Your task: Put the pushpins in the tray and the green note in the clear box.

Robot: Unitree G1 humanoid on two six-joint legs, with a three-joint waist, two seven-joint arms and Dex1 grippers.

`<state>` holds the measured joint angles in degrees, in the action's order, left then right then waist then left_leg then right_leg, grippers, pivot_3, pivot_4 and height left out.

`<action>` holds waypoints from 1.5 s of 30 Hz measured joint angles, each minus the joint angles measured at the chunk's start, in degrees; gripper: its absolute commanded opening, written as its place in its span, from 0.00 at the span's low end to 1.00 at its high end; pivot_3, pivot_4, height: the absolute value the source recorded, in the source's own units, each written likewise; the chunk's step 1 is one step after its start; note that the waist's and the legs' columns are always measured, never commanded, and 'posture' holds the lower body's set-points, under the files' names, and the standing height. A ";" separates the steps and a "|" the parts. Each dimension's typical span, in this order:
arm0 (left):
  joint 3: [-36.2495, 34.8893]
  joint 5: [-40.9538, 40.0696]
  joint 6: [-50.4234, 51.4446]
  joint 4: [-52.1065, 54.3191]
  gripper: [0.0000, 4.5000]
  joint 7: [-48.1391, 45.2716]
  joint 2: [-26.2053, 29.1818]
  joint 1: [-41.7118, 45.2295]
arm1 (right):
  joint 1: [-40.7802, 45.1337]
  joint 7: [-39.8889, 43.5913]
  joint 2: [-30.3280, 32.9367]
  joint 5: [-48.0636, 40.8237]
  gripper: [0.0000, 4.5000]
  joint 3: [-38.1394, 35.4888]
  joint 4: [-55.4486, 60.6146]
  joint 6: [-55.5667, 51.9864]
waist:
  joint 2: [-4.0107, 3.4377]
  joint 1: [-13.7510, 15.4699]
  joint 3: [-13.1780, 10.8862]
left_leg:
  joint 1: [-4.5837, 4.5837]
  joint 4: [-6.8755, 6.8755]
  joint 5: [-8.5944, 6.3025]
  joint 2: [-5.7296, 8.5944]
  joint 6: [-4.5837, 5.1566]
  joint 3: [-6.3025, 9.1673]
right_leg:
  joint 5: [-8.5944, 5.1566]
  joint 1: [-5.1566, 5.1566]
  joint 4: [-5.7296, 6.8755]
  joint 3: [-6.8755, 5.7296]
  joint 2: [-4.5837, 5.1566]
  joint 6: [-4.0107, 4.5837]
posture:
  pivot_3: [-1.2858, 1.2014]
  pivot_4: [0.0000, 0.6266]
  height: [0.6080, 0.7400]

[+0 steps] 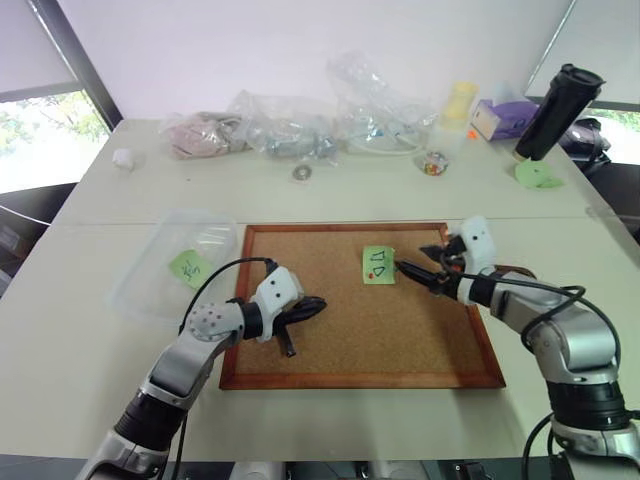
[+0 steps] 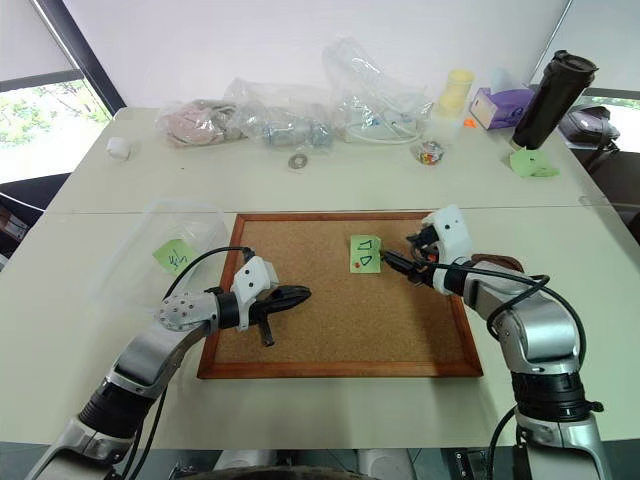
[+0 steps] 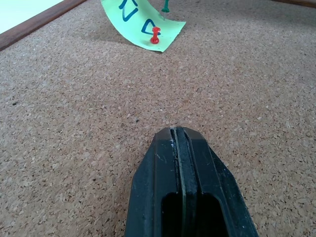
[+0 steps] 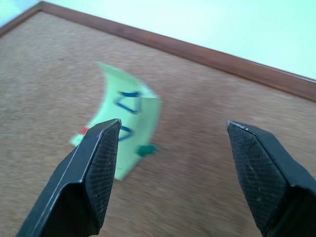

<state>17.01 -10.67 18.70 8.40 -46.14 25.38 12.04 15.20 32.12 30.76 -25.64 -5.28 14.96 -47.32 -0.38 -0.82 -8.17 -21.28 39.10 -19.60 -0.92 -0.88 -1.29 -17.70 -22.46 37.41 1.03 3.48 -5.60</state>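
The step in hand appears to be removal of the green pushpin [image 4: 145, 149] from the green note [image 1: 378, 265], which lies on the cork board [image 1: 330, 340] near its far edge, curling upward. The green pushpin stands at the note's edge on the side facing the right hand [image 1: 425, 266]; the red pushpin [image 3: 155, 34] stands at the note's near corner. Both appear still seated in the cork.

The right hand hovers just beside the note with its fingers [image 4: 96, 163] spread wide and nothing between them. The left hand [image 3: 180, 143] is over the near-left part of the board, fingers pressed together and empty, well apart from the note.

For a clean pick, the right hand should centre the green head between its fingers, close on the head alone and not on the paper, then pull out along the pin's axis. The head is tiny, so alignment must be exact; a sideways pull may tear the paper or drop the pin.

The tray [image 1: 515, 272] lies mostly hidden behind the right arm, at the board's right edge. The clear box [image 1: 150, 270] sits left of the board and holds a scribbled green note [image 1: 190, 267], which is not the target. Plastic bags [image 1: 300, 120], a black bottle [image 1: 558, 110] and a purple tissue box [image 1: 503, 117] stand at the far side of the table [image 1: 90, 370], well clear of the work. The raised curl of the note may brush the near finger on approach.
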 measured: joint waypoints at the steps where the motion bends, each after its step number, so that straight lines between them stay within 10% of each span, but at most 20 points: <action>1: 0.03 0.00 0.00 0.00 0.00 0.00 -0.02 0.03 | -0.38 -0.19 -0.65 -0.02 0.78 0.54 0.00 0.00 | 0.00 0.01 0.00 | 0.00 0.00 0.00 0.00 0.00 0.00 | 0.00 -0.01 0.00 0.00 0.00 0.00 | 0.52 0.24 1.00; 11: 0.00 0.00 0.00 0.11 0.00 0.14 -0.02 -0.10 | -0.83 -0.85 -1.66 0.64 0.78 1.61 -2.11 0.99 | 0.00 -0.02 0.00 | 0.00 0.00 0.00 0.00 0.00 0.00 | 0.00 -0.01 0.00 0.00 0.01 0.00 | 0.52 0.24 1.00; 20: -0.01 0.00 0.01 0.14 0.00 0.21 -0.02 -0.17 | -0.83 -0.46 -1.78 0.54 0.01 1.78 -2.74 1.62 | 0.00 -0.02 0.00 | 0.00 0.00 0.00 0.00 0.00 0.00 | 0.00 -0.01 0.00 0.00 0.01 0.00 | 0.52 0.24 1.00; 45: 0.11 -0.01 0.45 0.15 0.00 -0.14 -0.11 -0.01 | -13.26 1.51 17.47 -0.90 0.01 -22.02 -0.90 -0.99 | 0.03 0.10 0.02 | 0.01 -0.04 -0.05 0.00 0.08 -0.01 | -0.01 0.14 -0.21 0.02 0.02 0.01 | 0.52 0.24 1.00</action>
<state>17.12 -10.68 19.15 8.55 -46.28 25.27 12.02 1.94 33.63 48.23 -26.54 -27.30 14.07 -48.31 -0.35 -0.72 -8.15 -21.27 39.06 -19.65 -0.92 -0.79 -1.30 -17.71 -22.32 37.20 1.05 3.50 -5.59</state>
